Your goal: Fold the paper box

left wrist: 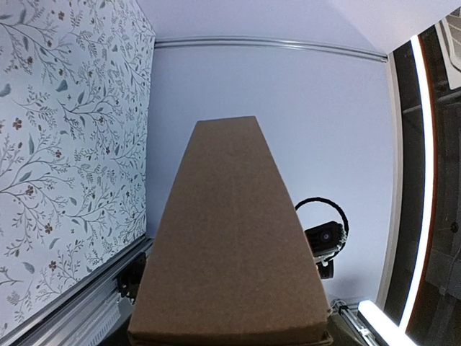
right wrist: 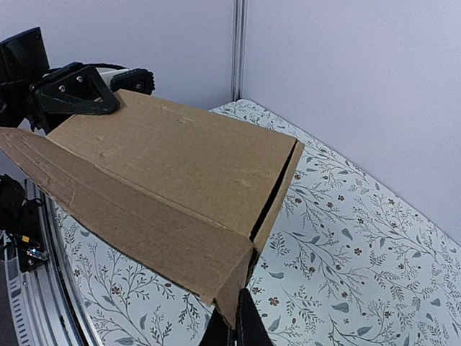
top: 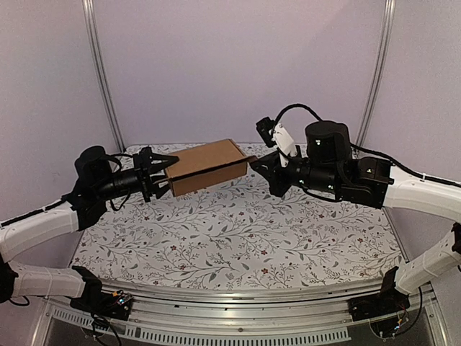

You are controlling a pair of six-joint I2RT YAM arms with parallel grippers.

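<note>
The paper box (top: 205,166) is a slim brown cardboard box, not yet closed, held in the air above the table between both arms. My left gripper (top: 164,174) is shut on its left end, one finger above and one below. In the left wrist view the box (left wrist: 230,238) fills the middle and hides my fingers. My right gripper (top: 253,167) is shut, its tips touching the box's right lower corner. In the right wrist view the box (right wrist: 166,166) shows a dark slit along its end edge, with the shut right gripper (right wrist: 238,328) just under the corner.
The table (top: 238,238) has a floral cloth. Metal frame posts (top: 101,72) stand at the back corners against plain walls. A metal rail (top: 238,299) runs along the near edge by the arm bases.
</note>
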